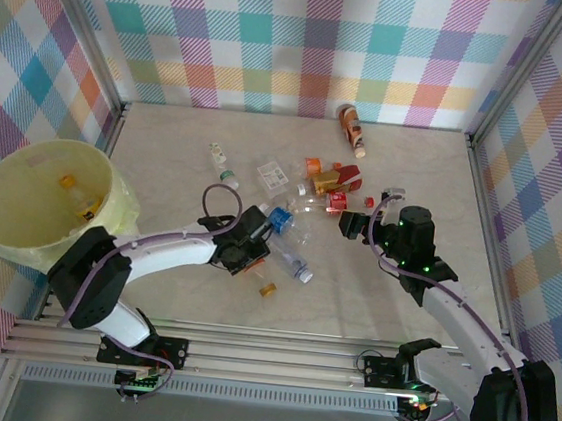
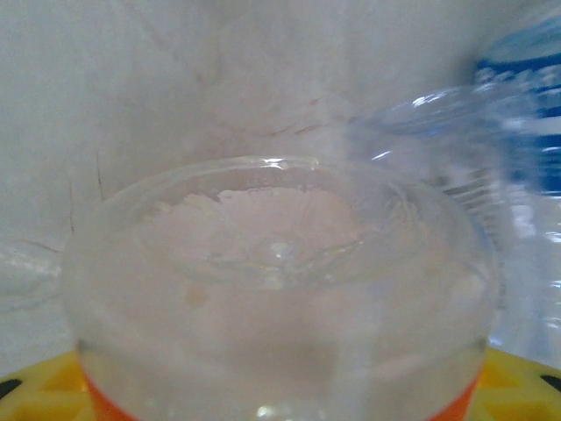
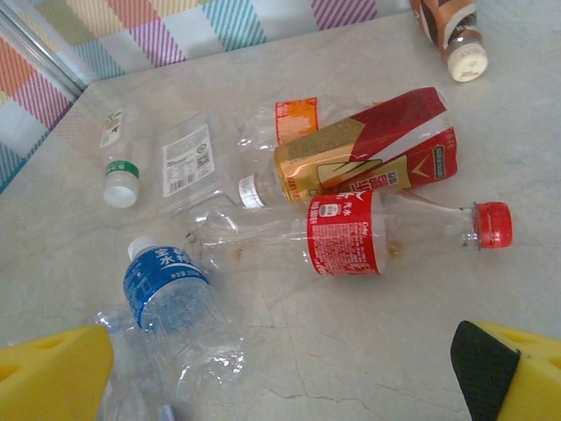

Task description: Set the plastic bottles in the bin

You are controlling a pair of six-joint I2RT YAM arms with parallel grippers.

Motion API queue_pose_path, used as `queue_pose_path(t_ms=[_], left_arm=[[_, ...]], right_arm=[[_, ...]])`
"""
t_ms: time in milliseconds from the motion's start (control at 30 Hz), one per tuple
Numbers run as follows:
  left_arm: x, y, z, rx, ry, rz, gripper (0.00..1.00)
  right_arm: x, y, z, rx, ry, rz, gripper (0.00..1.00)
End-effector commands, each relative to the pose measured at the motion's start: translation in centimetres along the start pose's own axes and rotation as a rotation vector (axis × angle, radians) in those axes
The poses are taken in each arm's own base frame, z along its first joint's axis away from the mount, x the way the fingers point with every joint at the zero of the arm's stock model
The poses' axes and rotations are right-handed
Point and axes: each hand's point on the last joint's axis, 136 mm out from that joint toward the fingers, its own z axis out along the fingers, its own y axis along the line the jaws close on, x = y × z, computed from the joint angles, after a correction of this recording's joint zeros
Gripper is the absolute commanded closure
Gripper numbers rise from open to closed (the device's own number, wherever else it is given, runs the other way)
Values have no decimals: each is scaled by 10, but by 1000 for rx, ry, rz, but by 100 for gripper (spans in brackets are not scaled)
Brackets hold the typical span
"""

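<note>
Left gripper (image 1: 253, 246): clenched on a clear orange-labelled bottle (image 2: 280, 289), its long axis across the fingers (image 2: 44, 395), base facing the wrist camera. Right gripper (image 3: 280, 386): spread wide, holding nothing. A red-capped bottle (image 3: 346, 232) lies flat at its 12 o'clock, cap toward 3. Bin (image 1: 2, 237): 9 o'clock in the top view.

Left arm (image 1: 156, 253) and right arm (image 1: 459, 330): white link shells, black joint housings, black base brackets. Thin purple cables (image 1: 225, 188) looped along each. Small green lights (image 1: 426, 269) glowed on the right arm. Left gripper (image 1: 254, 243) and right gripper (image 1: 353, 225) were black-bodied. Fingers (image 3: 53, 373) were yellow, one faced with a black pad (image 3: 478, 368).
</note>
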Motion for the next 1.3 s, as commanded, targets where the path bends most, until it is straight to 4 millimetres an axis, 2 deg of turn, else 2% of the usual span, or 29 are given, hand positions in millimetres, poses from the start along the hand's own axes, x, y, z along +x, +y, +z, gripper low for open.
queue_pose_path(t_ms=[0, 233, 400, 467, 667, 900, 1000, 1067, 1267], left_arm=[[-30, -11, -32, 41, -98, 83, 50], [-76, -21, -93, 69, -288, 157, 51], [-103, -24, -138, 86, -429, 183, 52], [-115, -25, -161, 83, -499, 218, 52], [-153, -10, -245, 21, -753, 282, 52], [-175, -1, -327, 50, -940, 310, 51], [-187, 12, -363, 1, -1037, 294, 51], [-195, 30, -390, -53, -1120, 243, 51], [-208, 71, -445, -226, -1279, 157, 52]], right_arm=[[-7, 16, -2, -79, -35, -58, 0], [1, 39, 3, -221, 23, -87, 0], [5, 45, 11, -256, 79, -28, 0], [8, 47, 15, -268, 102, -3, 0], [9, 54, 25, -284, 121, 19, 0], [3, 56, 31, -284, 112, 11, 0], [-1, 56, 33, -276, 102, 17, 0], [-4, 54, 33, -260, 89, 34, 0], [-9, 52, 34, -249, 70, 48, 0]])
